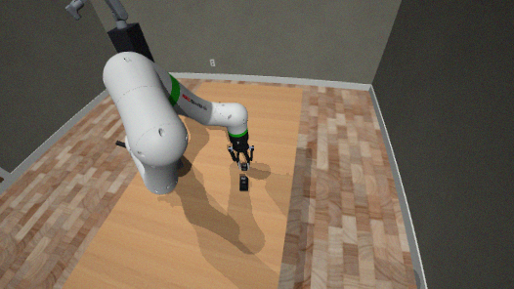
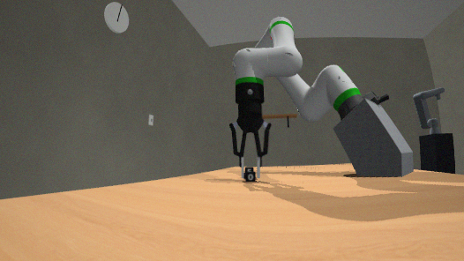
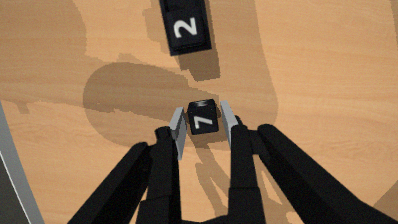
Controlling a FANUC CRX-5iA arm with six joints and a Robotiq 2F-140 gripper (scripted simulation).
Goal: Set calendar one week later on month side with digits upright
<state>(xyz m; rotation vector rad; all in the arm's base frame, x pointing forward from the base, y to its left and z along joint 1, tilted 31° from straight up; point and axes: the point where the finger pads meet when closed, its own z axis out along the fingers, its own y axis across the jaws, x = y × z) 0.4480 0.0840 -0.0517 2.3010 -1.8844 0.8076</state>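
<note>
at the bottom of the wrist view, the black gripper [image 3: 202,116] reaches up into the frame with its two grey pads [image 3: 177,126] set either side of a small black cube [image 3: 204,125]. the jaws are partly open; a thin gap shows between each pad and the cube, so the tool straddles the cube without holding it. the cube's top face shows a white 7, tilted a little in the frame. it lies on the wooden table [image 3: 325,75], in the gripper's shadow.

farther up, at the top centre of the same view, a black tray [image 3: 190,51] lies on the table apart from the loose cube. a second cube [image 3: 186,29] sits in it, with a white 2 facing the camera. the tray runs off the top edge.

in the exterior view the gripper [image 2: 250,169] hangs straight down at the middle of the frame, fingertips beside the cube [image 2: 250,175] at table level. the mark on its near face is too small to read. the white arm [image 2: 282,57] bends back to a grey base [image 2: 375,141] at the right. a clock [image 2: 116,17] hangs on the wall at upper left.
</note>
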